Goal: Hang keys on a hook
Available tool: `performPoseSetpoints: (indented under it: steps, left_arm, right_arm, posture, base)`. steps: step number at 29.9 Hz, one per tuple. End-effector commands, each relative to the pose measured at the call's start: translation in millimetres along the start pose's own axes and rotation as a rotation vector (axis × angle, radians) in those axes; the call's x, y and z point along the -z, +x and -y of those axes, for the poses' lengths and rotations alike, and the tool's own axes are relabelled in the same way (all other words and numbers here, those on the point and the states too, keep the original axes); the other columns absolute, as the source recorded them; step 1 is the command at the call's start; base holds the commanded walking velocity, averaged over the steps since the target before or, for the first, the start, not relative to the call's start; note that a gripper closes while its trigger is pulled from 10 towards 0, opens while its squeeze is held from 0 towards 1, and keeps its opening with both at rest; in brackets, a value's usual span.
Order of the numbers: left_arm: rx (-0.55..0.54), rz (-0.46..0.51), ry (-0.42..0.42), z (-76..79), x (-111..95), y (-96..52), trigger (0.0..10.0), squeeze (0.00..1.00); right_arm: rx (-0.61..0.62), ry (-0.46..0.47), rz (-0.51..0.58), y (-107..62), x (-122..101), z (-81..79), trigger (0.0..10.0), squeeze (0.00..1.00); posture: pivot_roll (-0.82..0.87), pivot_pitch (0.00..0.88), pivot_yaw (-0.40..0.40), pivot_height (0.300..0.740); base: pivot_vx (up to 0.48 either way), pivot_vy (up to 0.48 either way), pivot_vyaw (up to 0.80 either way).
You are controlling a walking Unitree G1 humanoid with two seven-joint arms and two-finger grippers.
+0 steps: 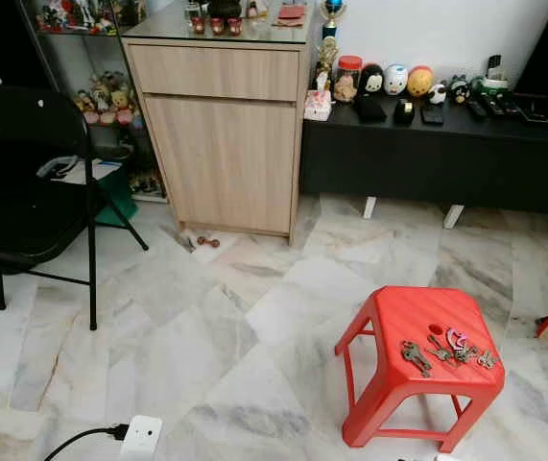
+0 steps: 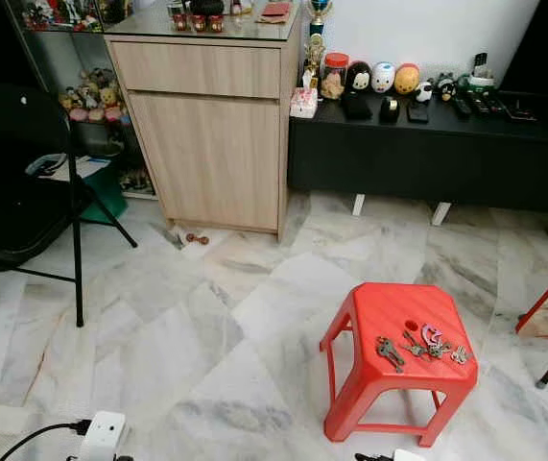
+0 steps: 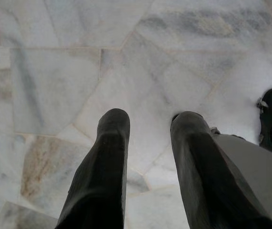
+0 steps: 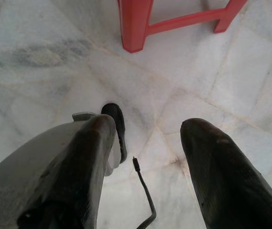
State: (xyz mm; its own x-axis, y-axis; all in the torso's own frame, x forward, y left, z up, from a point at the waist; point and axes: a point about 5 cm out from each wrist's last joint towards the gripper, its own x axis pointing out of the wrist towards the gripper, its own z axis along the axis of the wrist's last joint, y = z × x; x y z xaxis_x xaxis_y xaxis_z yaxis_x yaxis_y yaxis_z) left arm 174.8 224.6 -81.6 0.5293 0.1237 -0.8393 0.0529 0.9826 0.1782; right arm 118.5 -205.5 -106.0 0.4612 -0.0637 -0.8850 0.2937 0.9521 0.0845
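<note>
My left tool [image 3: 147, 138] hangs at my side, its two long black fingers spread apart over the pale veined marble floor [image 1: 206, 336], gripping nothing. My right tool [image 4: 147, 143] hangs the same way, fingers apart and empty, with one leg of the red plastic stool [image 2: 393, 331] just ahead of it at about 12 o'clock in its wrist view. Both arms look idle, which suits an approach on foot rather than a reach.

From the head camera the stool stands at roughly 5 o'clock, near me. The bunch of metal keys with a pink tag [image 2: 425, 346] lies spread flat on its seat toward the near edge, handy for a top-down pick by the right tool (my judgement).

Further out, at 11 o'clock, stands the light wooden cabinet [image 1: 226, 144], with the low black table [image 1: 437, 158] carrying figurines at 1 o'clock and the black folding chair [image 1: 24, 192] at 9 o'clock. I cannot make out any hook yet.
</note>
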Motion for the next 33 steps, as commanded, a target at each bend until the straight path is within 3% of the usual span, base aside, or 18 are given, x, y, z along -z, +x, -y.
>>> performPoseSetpoints:
  steps: [1,5,14,25,33]
  left_arm:
    - [0.01,-0.001,-0.012,2.7,1.5,0.0,10.0,0.0]
    - [0.005,0.001,-0.019,2.1,0.3,0.2,10.0,0.0]
    - [0.007,-0.008,0.017,2.0,0.8,0.3,10.0,0.0]
    - [0.007,-0.012,0.008,3.1,3.0,0.1,10.0,0.0]
    - [-0.015,-0.008,-0.019,-0.5,2.0,0.0,10.0,0.0]
  right_arm:
    - [0.006,-0.008,-0.007,-0.4,1.0,1.9,10.0,0.0]
    - [0.008,-0.007,-0.006,-0.5,1.4,2.0,10.0,0.0]
    - [0.013,-0.007,-0.001,-0.8,1.8,2.9,10.0,0.0]
    - [0.023,-0.017,-0.009,-1.0,2.4,4.4,10.0,0.0]
    - [0.022,-0.009,-0.005,-0.9,1.9,4.1,10.0,0.0]
  posture:
    - [0.02,0.0,-0.038,0.74]
    - [0.02,0.0,-0.037,0.74]
    - [0.03,0.0,-0.043,0.74]
    - [0.03,0.0,-0.045,0.74]
    - [0.03,0.0,-0.046,0.74]
  base:
    - [0.0,0.0,-0.77]
    - [0.0,0.0,-0.77]
    - [0.0,0.0,0.0]
    - [0.0,-0.301,0.0]
    - [0.0,-0.308,-0.48]
